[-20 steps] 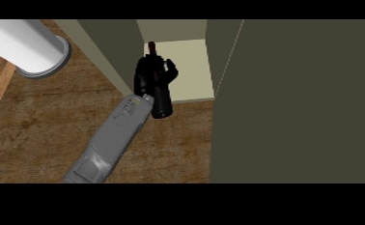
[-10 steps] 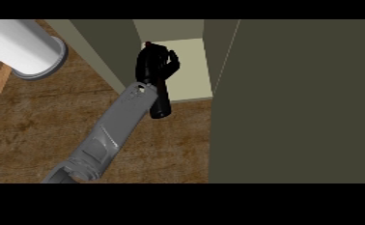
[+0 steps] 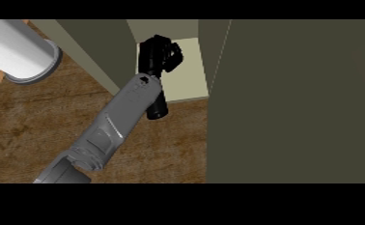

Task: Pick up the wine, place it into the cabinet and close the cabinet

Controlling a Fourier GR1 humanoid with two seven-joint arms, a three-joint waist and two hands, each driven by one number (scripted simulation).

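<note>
- One grey forearm point(image 3: 114, 122) is extending from the lower left towards the olive-green cabinet point(image 3: 285, 98), which is standing open.
- Its black hand point(image 3: 158, 55) is sitting over the pale cream cabinet shelf point(image 3: 189, 74), fingers curling around a dark wine bottle point(image 3: 157, 108).
- The bottle's dark end is protruding below the wrist, over the shelf's front edge and the brown wooden counter point(image 3: 157, 151).
- A white cylindrical object point(image 3: 25, 55) is standing at upper left.
</note>
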